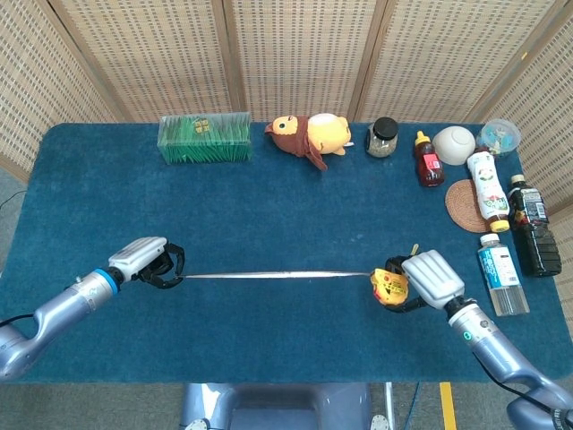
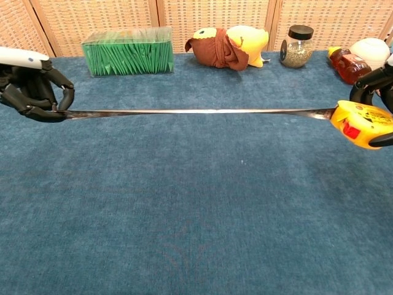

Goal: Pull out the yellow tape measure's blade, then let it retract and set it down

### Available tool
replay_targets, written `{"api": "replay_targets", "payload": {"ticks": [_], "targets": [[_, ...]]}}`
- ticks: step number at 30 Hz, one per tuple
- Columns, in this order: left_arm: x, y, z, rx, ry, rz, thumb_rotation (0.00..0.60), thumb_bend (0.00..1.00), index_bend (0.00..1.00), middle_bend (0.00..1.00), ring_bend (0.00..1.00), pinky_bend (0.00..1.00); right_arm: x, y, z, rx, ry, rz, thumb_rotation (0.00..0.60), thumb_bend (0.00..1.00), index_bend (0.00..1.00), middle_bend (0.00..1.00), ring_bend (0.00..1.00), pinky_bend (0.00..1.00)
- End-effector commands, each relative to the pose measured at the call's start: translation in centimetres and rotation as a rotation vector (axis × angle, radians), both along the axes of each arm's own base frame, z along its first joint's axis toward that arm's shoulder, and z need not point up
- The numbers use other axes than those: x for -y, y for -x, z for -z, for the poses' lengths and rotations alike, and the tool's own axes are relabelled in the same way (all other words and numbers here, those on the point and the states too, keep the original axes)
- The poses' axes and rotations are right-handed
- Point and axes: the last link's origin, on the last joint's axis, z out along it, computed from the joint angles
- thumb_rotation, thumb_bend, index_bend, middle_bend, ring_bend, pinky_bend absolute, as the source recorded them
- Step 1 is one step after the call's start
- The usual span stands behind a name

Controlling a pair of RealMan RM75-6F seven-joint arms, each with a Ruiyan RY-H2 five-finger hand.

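Note:
My right hand (image 1: 428, 281) (image 2: 376, 89) grips the yellow tape measure (image 1: 389, 287) (image 2: 362, 123) above the table's right front. Its thin metal blade (image 1: 277, 275) (image 2: 202, 112) stretches level and taut to the left, a long way out of the case. My left hand (image 1: 148, 262) (image 2: 34, 86) pinches the blade's tip between dark fingertips, over the left front of the blue table (image 1: 269, 206). In the chest view the right hand is partly cut off by the frame edge.
Along the back edge stand a green box (image 1: 204, 138), a plush toy (image 1: 309, 136), a lidded jar (image 1: 382, 137), a sauce bottle (image 1: 428, 159) and a white bowl (image 1: 454, 144). Several bottles (image 1: 501, 273) and a round coaster (image 1: 466, 205) crowd the right edge.

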Motion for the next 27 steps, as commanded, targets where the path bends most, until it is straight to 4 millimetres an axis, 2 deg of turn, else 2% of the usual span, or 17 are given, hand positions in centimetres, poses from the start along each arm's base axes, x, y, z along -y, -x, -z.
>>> {"api": "replay_targets", "payload": {"ticks": [1, 3, 6, 14, 24, 27], "targets": [[0.2, 0.8, -0.5, -0.005, -0.009, -0.017, 0.599, 0.35, 0.60, 0.94, 0.92, 0.93, 0.0, 0.2, 0.0, -0.003, -0.003, 0.003, 0.390, 0.23, 0.54, 0.59, 0.59, 0.57], [0.3, 1.7, -0.8, -0.009, -0.018, -0.042, 0.597, 0.35, 0.60, 0.94, 0.92, 0.93, 0.0, 0.2, 0.1, -0.003, -0.005, 0.005, 0.382, 0.23, 0.54, 0.59, 0.59, 0.57], [0.4, 2.0, -0.9, -0.007, -0.020, -0.048, 0.598, 0.35, 0.60, 0.94, 0.92, 0.93, -0.1, 0.2, 0.2, -0.002, -0.008, 0.004, 0.386, 0.23, 0.54, 0.59, 0.59, 0.57], [0.3, 1.4, -0.5, 0.010, -0.012, -0.034, 0.598, 0.35, 0.60, 0.94, 0.92, 0.93, -0.1, 0.1, 0.3, 0.007, -0.005, 0.006, 0.391, 0.23, 0.54, 0.59, 0.60, 0.57], [-0.6, -2.3, 1.5, 0.057, 0.018, 0.036, 0.599, 0.35, 0.60, 0.94, 0.92, 0.93, -0.2, -1.0, 0.6, 0.032, -0.008, -0.009, 0.389, 0.23, 0.54, 0.59, 0.60, 0.57], [-0.9, -3.8, 2.6, 0.071, 0.032, 0.062, 0.600, 0.35, 0.60, 0.94, 0.92, 0.93, -0.2, -1.6, 0.8, 0.044, -0.008, -0.019, 0.389, 0.23, 0.54, 0.59, 0.60, 0.57]]}}
